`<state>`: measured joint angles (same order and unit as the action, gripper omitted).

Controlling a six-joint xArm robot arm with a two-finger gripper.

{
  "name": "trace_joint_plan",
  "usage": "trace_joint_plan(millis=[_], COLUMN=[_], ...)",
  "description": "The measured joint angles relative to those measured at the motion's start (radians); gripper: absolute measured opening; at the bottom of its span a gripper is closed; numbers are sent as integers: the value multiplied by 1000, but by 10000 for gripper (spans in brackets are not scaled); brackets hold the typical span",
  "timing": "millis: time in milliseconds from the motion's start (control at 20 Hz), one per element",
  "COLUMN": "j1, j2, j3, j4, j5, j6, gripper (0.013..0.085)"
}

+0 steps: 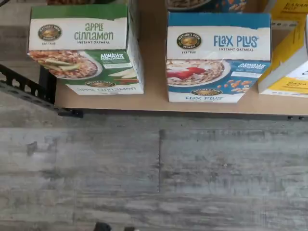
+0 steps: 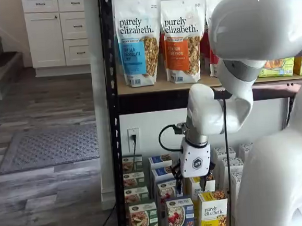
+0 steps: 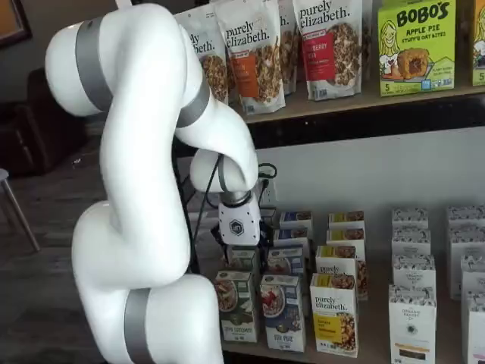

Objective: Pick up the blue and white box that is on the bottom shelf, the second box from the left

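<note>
While hanging above and in front of the rows on the bottom shelf [image 3: 364, 345], gripper [image 3: 237, 249] poised in front of and above the blue and white box [image 3: 282, 311]. Box upright at the front edge, just beside the green box [image 3: 236, 305], long axis vertical, top face up toward the wrist view. Fingers barely visible in both shelf views; open. Probably needs to move in and down.

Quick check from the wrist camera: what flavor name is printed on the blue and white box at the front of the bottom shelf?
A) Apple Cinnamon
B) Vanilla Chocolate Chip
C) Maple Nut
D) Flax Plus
D: the blue and white box reads "Flax Plus Instant Oatmeal"; the green box beside it is the one that reads Apple Cinnamon.
</note>
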<state>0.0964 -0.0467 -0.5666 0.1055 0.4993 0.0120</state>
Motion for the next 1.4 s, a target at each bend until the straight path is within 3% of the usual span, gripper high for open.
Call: trace_joint_plan(millis=[250, 650, 1000, 1400], j1=[-13, -23, -13, -11], j2=[75, 207, 296, 388], j3=[-24, -71, -111, -169], j4=[33, 45, 84, 34], j5=[-45, -131, -179, -214], j6=[-46, -73, -103, -56], gripper=[850, 850, 850, 850])
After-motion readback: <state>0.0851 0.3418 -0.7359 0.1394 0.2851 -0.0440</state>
